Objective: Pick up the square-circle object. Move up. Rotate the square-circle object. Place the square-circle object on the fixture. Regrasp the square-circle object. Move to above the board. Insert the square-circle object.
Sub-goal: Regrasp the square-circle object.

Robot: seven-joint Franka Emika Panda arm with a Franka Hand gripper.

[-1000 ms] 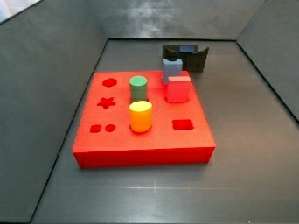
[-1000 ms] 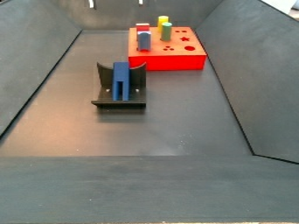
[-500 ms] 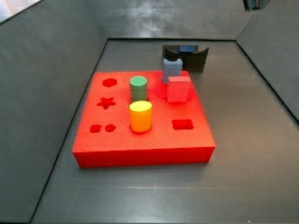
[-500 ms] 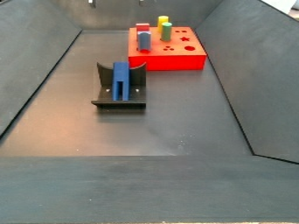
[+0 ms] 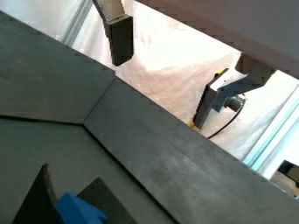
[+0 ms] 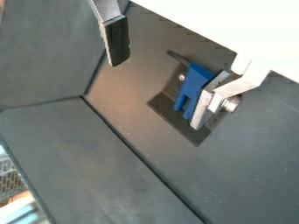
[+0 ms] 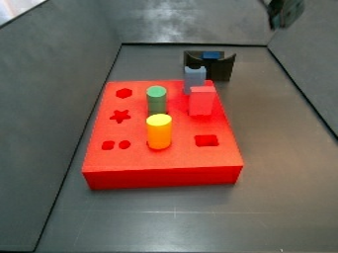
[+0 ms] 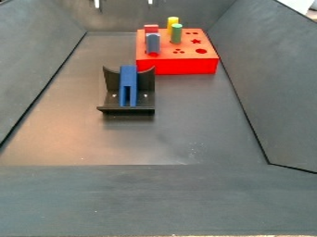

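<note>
1. Red dominates the left of a side view: the board (image 7: 158,133) lies flat on the dark floor, with a green peg (image 7: 156,99), a yellow peg (image 7: 160,130) and a red peg (image 7: 201,100) standing on it.
2. Just behind the board stands the fixture (image 7: 211,65), and the square-circle object (image 8: 128,83) rests upright in it, dark blue between the raised side walls (close up against the board in that side view).
3. The tool (image 6: 170,63) hangs high above the fixture; its fingers (image 6: 114,38) stand wide apart with nothing between them, and the piece shows below in the gap.
4. In a side view only a dark blur at the top right corner (image 7: 284,12) marks the arm.
5. My judgement: the regrasp is at hand. A descent off-centre could strike a fixture wall or tip the piece; a grip set too high or skewed would leave the prongs misaligned for the twin holes (image 7: 117,145).
</note>
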